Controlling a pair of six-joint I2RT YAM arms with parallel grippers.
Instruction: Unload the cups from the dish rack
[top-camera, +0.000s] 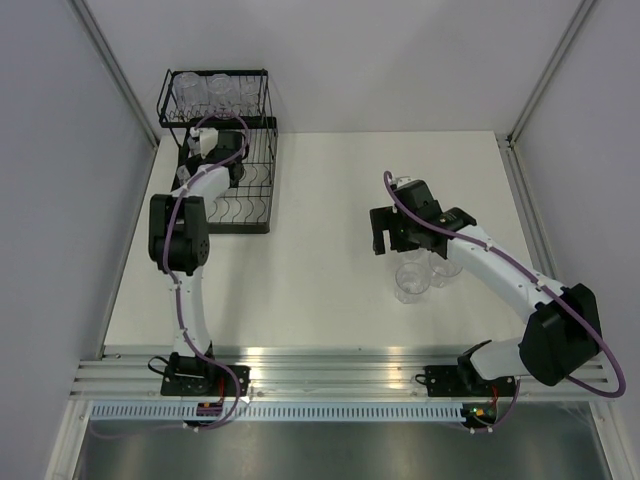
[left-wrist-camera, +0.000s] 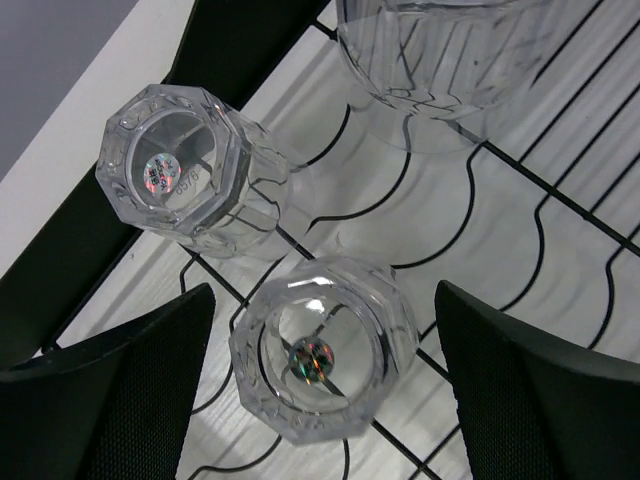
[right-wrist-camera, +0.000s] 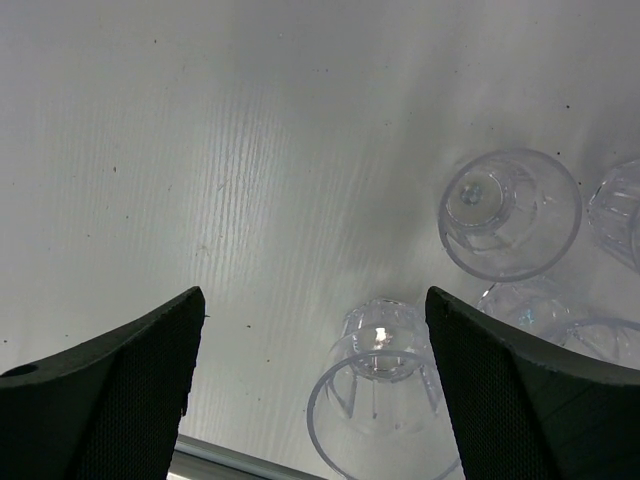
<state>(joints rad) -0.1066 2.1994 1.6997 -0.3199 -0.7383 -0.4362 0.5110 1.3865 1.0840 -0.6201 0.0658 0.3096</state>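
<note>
Standing base-up on the dish rack (left-wrist-camera: 520, 190) wires, the nearest cup (left-wrist-camera: 345, 300) sits lower centre in the left wrist view, its axis toward the camera, between the spread jaws of the left gripper (left-wrist-camera: 320, 310). The right gripper (right-wrist-camera: 312, 300), also spread, hangs over unloaded cups (right-wrist-camera: 510, 215). Each base has a holographic sticker (left-wrist-camera: 311, 358), and any print on them is unreadable

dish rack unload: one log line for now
left gripper open over cup in dish rack | right gripper open above unloaded cups on table

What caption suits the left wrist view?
Open left gripper above an inverted cup in the dish rack.
</note>
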